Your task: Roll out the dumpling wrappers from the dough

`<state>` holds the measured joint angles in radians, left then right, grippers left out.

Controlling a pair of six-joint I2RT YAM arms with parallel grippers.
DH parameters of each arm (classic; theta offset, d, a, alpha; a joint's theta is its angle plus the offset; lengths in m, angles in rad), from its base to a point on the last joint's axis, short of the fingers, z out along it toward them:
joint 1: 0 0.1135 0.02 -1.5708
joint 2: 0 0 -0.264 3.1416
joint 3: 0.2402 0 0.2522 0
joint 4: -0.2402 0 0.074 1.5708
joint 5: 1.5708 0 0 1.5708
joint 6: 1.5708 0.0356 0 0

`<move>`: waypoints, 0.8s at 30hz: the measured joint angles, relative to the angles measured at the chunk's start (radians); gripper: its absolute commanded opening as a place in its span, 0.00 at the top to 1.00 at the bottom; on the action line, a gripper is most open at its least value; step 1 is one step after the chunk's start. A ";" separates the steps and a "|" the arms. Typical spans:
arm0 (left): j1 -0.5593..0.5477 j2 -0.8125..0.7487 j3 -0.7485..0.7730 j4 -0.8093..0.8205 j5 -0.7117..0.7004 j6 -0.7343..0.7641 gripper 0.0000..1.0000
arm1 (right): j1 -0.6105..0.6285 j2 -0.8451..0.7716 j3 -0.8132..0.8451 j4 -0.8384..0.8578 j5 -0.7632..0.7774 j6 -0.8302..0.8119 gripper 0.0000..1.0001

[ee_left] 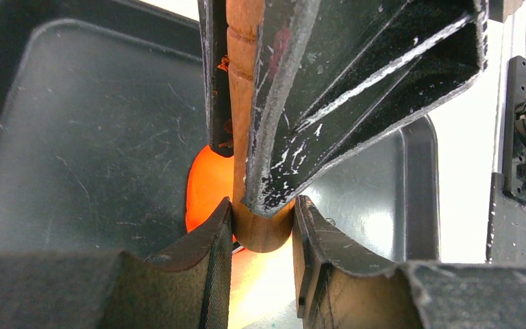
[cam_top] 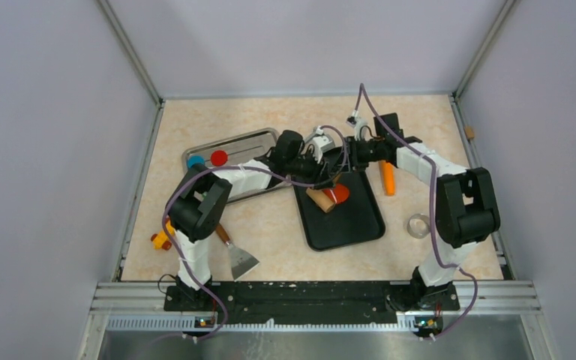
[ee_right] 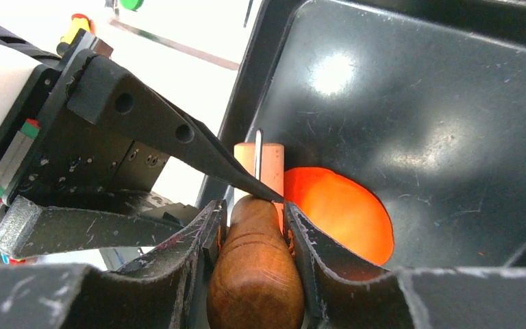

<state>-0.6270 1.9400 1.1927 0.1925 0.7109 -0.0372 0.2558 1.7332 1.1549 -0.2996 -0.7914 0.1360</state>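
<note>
Metal rail (cam_top: 112, 297), beige tabletop (cam_top: 285, 255), grey walls (cam_top: 45, 112), left end effector (ee_left: 264, 221) and right end effector (ee_right: 253, 218) gripping rolling pin (ee_right: 255, 274) on dough (ee_right: 339, 209)

Beige tabletop (cam_top: 285, 255) is carrying: blk tray (cam_top: 349, 221) ctr, steel tray (cam_top: 251, 146) L, carrot toy (cam_top: 388, 178), scraper (cam_top: 244, 261), tape ring (cam_top: 410, 226), yellow toy (cam_top: 160, 239).

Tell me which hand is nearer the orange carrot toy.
Right. The right hand grips the rolling pin at the end toward the carrot; the left hand grips it farther away.
</note>
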 measured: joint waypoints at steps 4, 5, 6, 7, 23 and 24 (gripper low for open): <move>-0.007 0.003 0.063 -0.048 -0.012 0.018 1.00 | -0.018 -0.025 0.024 -0.018 0.003 -0.015 1.00; -0.010 0.010 0.082 -0.052 -0.012 0.021 1.00 | -0.024 -0.033 0.025 -0.018 0.006 -0.020 1.00; -0.013 0.019 0.101 -0.053 -0.012 0.024 1.00 | -0.032 -0.046 0.025 -0.019 0.014 -0.026 1.00; -0.018 0.034 0.122 -0.052 -0.011 0.027 1.00 | -0.040 -0.055 0.025 -0.023 0.023 -0.035 1.00; -0.111 0.317 0.380 0.138 -0.002 -0.027 1.00 | -0.184 -0.148 -0.087 0.022 0.170 -0.135 1.00; -0.117 0.335 0.403 0.146 -0.002 -0.041 1.00 | -0.190 -0.157 -0.092 0.023 0.180 -0.143 1.00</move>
<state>-0.7441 2.2749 1.5955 0.3382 0.7090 -0.0780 0.0654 1.5764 1.0634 -0.2768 -0.6113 -0.0071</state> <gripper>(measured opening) 0.354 0.344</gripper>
